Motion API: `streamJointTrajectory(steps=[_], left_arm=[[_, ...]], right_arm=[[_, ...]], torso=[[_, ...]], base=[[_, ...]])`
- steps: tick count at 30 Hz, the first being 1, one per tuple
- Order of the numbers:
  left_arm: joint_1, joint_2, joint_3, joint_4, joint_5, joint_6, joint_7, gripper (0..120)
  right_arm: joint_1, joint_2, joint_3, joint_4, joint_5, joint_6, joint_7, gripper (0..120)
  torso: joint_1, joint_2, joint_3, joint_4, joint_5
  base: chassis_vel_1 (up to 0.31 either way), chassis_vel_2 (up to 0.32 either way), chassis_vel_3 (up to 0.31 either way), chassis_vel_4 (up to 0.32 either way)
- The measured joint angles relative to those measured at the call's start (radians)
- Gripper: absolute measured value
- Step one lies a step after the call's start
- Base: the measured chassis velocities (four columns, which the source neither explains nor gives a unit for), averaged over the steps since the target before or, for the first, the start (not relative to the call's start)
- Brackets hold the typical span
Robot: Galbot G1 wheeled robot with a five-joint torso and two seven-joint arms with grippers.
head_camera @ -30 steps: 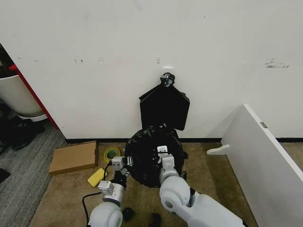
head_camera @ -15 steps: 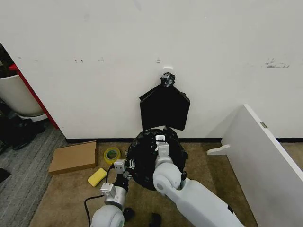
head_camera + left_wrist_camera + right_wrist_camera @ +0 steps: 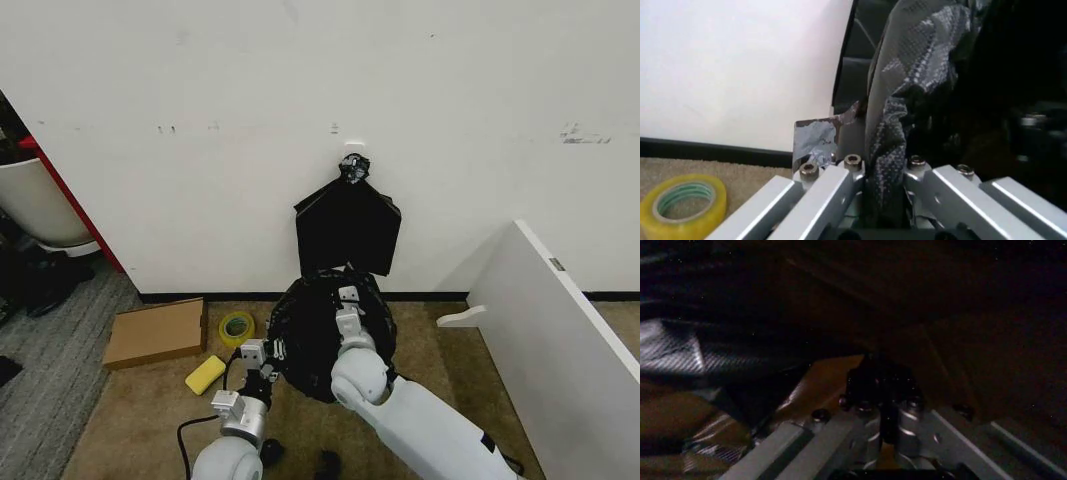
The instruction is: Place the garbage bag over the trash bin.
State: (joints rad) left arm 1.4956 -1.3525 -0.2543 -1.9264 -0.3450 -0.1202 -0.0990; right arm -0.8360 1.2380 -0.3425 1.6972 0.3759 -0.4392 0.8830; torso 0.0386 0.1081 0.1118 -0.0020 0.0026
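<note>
You see the garbage bag (image 3: 318, 335) glossy black; in the left wrist view its film (image 3: 897, 100) shows grey with a fine dotted mesh pattern. The folded bag bundle (image 3: 347, 225) on the white wall (image 3: 200, 120) is also black. On the tan carpet (image 3: 140, 420) you have a yellow tape roll (image 3: 237, 326) with green inside, a yellow sponge (image 3: 205, 375) and brown cardboard (image 3: 156, 331).

Two arms: glossy white rounded shells, grey joint rings. Left gripper (image 3: 883, 172): brushed-aluminium fingers, round screw heads (four visible). Black cable (image 3: 184, 437) at left arm.
</note>
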Motion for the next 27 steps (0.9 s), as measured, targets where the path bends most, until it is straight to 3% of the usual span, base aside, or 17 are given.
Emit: streamJointTrajectory(steps=[6, 12, 19, 27], left_arm=[[-0.003, 0.001, -0.006, 0.012, 0.001, 0.002, -0.004, 1], [0.001, 0.000, -0.006, 0.019, 0.020, -0.002, -0.003, 1], [-0.014, -0.010, -0.018, 0.025, 0.054, -0.066, 0.016, 1], [-0.025, -0.013, -0.024, 0.024, 0.047, -0.132, 0.062, 1]], right_arm=[[-0.056, -0.031, -0.025, 0.116, 0.023, -0.004, 0.000, 0], [-0.072, -0.051, -0.040, 0.240, 0.242, -0.095, 0.044, 0], [-0.075, -0.052, -0.035, 0.258, 0.435, -0.163, 0.085, 0], [-0.055, -0.031, -0.033, 0.213, 0.481, -0.169, 0.088, 0]], torso=[[0.000, 0.000, 0.000, 0.0000, 0.0001], [0.000, 0.000, 0.000, 0.0001, 0.0000], [0.000, 0.000, 0.000, 0.0000, 0.0000], [0.000, 0.000, 0.000, 0.0001, 0.0000]], base=[[0.000, 0.000, 0.000, 0.000], [0.000, 0.000, 0.000, 0.000], [0.000, 0.000, 0.000, 0.000], [0.000, 0.000, 0.000, 0.000]])
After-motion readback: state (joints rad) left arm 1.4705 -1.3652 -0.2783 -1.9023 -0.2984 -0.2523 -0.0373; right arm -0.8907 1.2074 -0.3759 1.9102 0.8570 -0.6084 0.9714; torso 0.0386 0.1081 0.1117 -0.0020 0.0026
